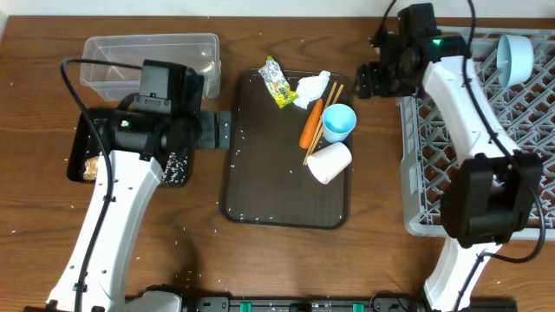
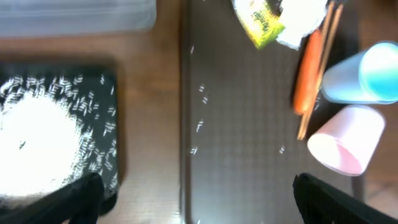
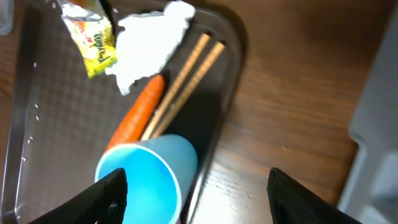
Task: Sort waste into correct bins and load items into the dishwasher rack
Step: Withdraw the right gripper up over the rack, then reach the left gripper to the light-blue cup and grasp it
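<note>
The brown serving tray (image 1: 260, 173) holds a foil wrapper (image 1: 277, 82), tissue (image 1: 312, 87), carrot (image 1: 310, 124), chopsticks (image 1: 325, 117), a light blue cup (image 1: 338, 121) and a pink cup (image 1: 329, 162). White rice (image 2: 37, 137) lies in the black tray (image 1: 80, 143), with a brown lump (image 1: 89, 167). The clear tub (image 1: 147, 56) sits behind it. A light blue dish (image 1: 513, 59) stands in the grey rack (image 1: 520, 121). My left gripper (image 2: 199, 205) is open and empty over the serving tray's left edge. My right gripper (image 3: 199, 199) is open and empty above the table just right of the serving tray.
Loose rice grains are scattered on the wooden table (image 1: 35, 243) and on the serving tray. The rack's left wall (image 3: 379, 124) stands close to the right of my right gripper. My left arm covers much of the black tray.
</note>
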Robot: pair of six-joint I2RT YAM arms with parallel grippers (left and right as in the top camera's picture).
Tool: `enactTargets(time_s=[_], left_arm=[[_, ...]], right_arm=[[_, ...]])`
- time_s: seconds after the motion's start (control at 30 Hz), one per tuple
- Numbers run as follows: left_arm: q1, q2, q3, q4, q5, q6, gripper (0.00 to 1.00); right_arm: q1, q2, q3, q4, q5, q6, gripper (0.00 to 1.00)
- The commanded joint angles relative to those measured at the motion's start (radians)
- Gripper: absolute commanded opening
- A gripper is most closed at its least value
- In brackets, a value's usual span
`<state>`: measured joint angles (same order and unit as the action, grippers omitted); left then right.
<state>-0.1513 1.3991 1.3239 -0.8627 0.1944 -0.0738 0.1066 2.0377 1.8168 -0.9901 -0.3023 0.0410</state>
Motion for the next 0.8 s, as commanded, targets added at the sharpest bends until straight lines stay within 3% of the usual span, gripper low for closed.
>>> enactTargets(time_s=[0.0,0.17,0.4,0.57,0.77], left_arm=[[0.004,0.006,0.015,0.040,0.069,-0.063,0.98],[0.004,0.006,0.015,0.063,0.089,-0.074,0.98],[-0.011,0.040,0.015,0.283,0.320,-0.101,0.98],[-0.090,0.151,0.016,0.462,0.303,-0.112,0.98],[-0.212,0.343,0.019,0.542,0.212,-0.116,0.98]], right_arm=[[-0.072,-0.087,0.000,-0.016,-0.012,0.003,0.69],[-0.166,-0.148,0.000,-0.058,-0.012,0.000,0.70],[-0.245,-0.187,0.000,-0.080,-0.078,-0.016,0.71],[-0.237,-0.187,0.000,-0.081,-0.094,-0.024,0.71],[-0.237,-0.187,0.000,-0.092,-0.091,-0.024,0.72]])
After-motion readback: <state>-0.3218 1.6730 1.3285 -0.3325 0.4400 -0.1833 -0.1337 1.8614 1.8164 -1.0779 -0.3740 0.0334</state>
